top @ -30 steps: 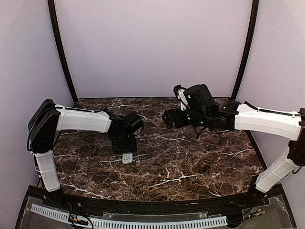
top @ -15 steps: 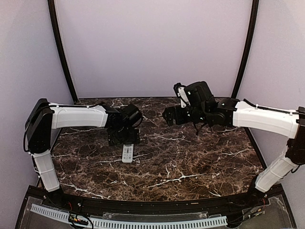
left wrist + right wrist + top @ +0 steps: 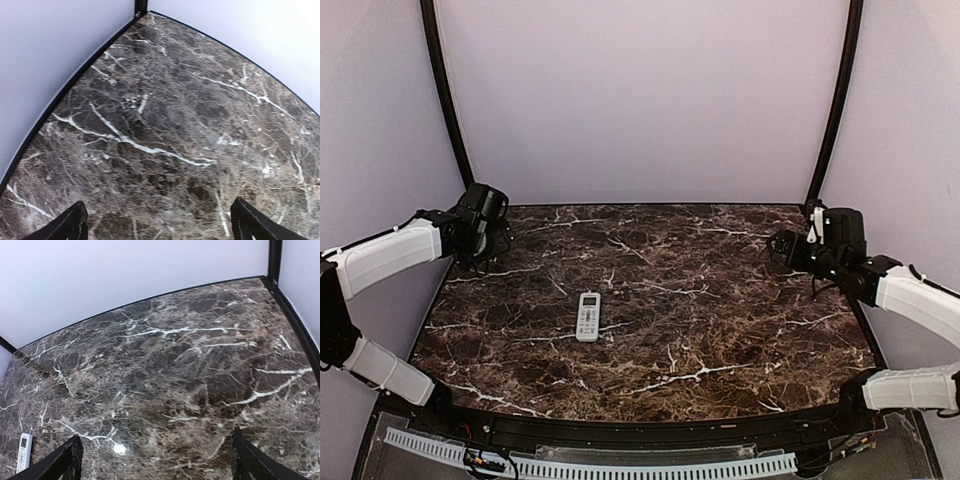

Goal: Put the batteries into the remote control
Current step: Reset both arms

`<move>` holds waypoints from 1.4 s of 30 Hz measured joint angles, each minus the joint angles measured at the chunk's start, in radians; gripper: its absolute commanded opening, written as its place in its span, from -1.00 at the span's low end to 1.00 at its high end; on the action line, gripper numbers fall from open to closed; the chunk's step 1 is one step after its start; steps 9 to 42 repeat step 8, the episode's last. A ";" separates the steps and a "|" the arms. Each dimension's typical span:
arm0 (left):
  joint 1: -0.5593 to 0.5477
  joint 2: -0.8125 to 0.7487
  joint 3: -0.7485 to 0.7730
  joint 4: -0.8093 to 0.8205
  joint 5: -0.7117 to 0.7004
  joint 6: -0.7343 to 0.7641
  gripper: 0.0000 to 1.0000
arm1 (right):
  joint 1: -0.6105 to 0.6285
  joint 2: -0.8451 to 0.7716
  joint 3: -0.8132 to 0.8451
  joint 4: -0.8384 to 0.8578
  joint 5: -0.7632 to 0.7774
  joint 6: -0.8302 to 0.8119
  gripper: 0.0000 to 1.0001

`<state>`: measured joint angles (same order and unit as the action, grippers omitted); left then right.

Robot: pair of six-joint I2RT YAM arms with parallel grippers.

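Note:
The white remote control (image 3: 588, 316) lies flat on the marble table (image 3: 720, 330), buttons up, left of centre. It also shows at the far left edge of the right wrist view as the remote control (image 3: 23, 452). No batteries are in view. My left gripper (image 3: 485, 237) is drawn back to the table's far left edge, well away from the remote. In its wrist view the left gripper (image 3: 161, 227) stands open over bare marble. My right gripper (image 3: 783, 245) hangs near the right edge. The right gripper (image 3: 156, 462) is open too, with nothing between its fingers.
Pale walls close the table at the back and both sides, with black posts (image 3: 445, 100) in the back corners. A black rim (image 3: 60, 95) runs along the wall close to the left gripper. A white slotted strip (image 3: 590, 466) lies along the near edge.
Both arms have pulled back from the middle to the sides. The left gripper opened and left the remote, which lies where it was.

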<state>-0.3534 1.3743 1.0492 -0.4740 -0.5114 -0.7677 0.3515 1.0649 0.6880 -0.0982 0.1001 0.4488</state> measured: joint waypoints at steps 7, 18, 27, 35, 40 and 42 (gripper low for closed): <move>0.000 0.014 -0.109 -0.014 -0.215 -0.081 0.98 | -0.030 -0.122 -0.205 0.066 0.029 0.107 0.97; 0.000 0.022 -0.109 -0.014 -0.233 -0.093 0.98 | -0.030 -0.132 -0.222 0.071 0.035 0.114 0.97; 0.000 0.022 -0.109 -0.014 -0.233 -0.093 0.98 | -0.030 -0.132 -0.222 0.071 0.035 0.114 0.97; 0.000 0.022 -0.109 -0.014 -0.233 -0.093 0.98 | -0.030 -0.132 -0.222 0.071 0.035 0.114 0.97; 0.000 0.022 -0.109 -0.014 -0.233 -0.093 0.98 | -0.030 -0.132 -0.222 0.071 0.035 0.114 0.97; 0.000 0.022 -0.109 -0.014 -0.233 -0.093 0.98 | -0.030 -0.132 -0.222 0.071 0.035 0.114 0.97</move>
